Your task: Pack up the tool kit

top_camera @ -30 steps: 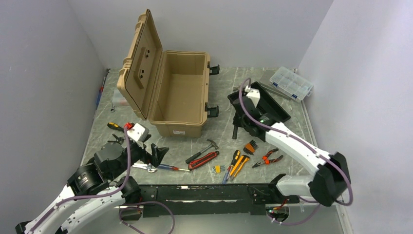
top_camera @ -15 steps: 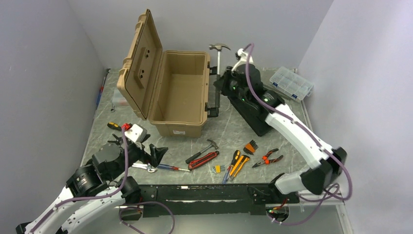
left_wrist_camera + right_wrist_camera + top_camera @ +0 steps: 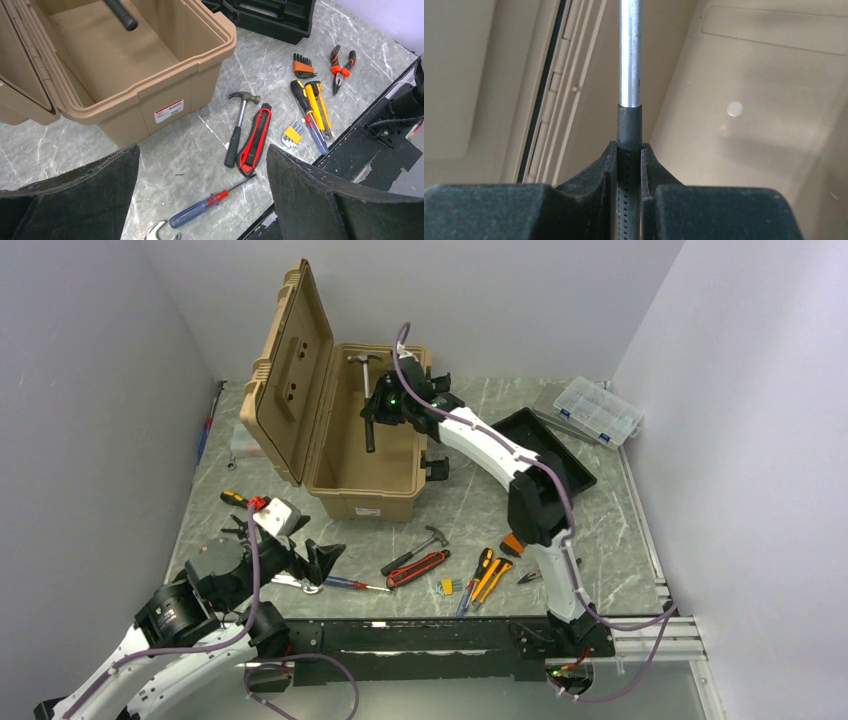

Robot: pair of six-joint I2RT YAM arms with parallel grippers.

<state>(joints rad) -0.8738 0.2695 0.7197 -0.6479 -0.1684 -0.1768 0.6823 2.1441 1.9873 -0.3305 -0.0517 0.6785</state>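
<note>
One steel-shafted hammer [image 3: 369, 435] is being pinched at its black grip by the right gripper [image 3: 629, 167] inside the open tan toolbox [image 3: 365, 502] at the table's back — ideally being lowered flat onto the floor, clear of the lid, before release — while the left gripper [image 3: 202, 165] is being held spread wide.

The grey marbled counter [image 3: 470, 510] carried the open tan toolbox [image 3: 365, 502] at its far left. A black insert tray [image 3: 565, 468] lay to the right of it, and a clear organiser case [image 3: 598, 408] in the far right corner. Nearer the front edge lay a small hammer [image 3: 238, 127] just beside a red utility knife [image 3: 254, 140], a blue-handled screwdriver [image 3: 200, 210], yellow hex keys [image 3: 292, 135], two yellow-and-black tools [image 3: 315, 100], an orange hex-key set [image 3: 301, 66] and orange-handled pliers [image 3: 342, 61].
</note>
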